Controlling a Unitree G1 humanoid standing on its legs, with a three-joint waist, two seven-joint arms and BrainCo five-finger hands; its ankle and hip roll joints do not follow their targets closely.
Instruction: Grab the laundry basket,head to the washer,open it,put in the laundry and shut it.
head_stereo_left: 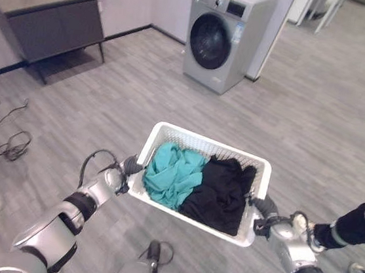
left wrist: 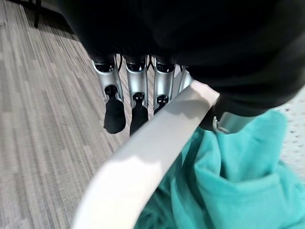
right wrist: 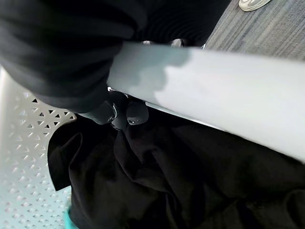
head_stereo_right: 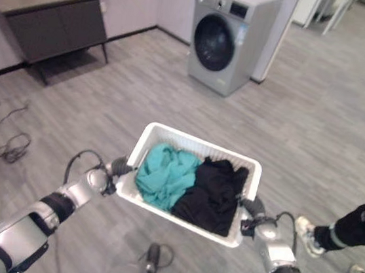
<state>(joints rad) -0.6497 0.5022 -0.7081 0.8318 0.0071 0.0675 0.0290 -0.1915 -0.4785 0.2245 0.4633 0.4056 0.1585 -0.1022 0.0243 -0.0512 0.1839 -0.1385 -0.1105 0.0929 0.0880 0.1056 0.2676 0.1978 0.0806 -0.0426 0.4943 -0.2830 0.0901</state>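
Note:
I carry a white laundry basket (head_stereo_left: 208, 143) in front of me, above the grey wood floor. A teal garment (head_stereo_left: 173, 173) fills its left half and a black garment (head_stereo_left: 222, 190) its right half. My left hand (head_stereo_left: 128, 168) grips the basket's left end; in the left wrist view its fingers (left wrist: 138, 90) curl under the rim (left wrist: 143, 167) with the thumb inside. My right hand (head_stereo_left: 261, 208) grips the right end, its thumb (right wrist: 114, 112) hooked over the rim (right wrist: 228, 90) onto the black cloth. The grey washer (head_stereo_left: 222, 35) stands ahead against the far wall, its round door closed.
A dark cabinet (head_stereo_left: 48, 9) with a pale top stands at the back left. Loose cables (head_stereo_left: 13, 143) lie on the floor at the left. A person's leg and shoe (head_stereo_left: 357, 225) are close on my right. Open floor runs from the basket to the washer.

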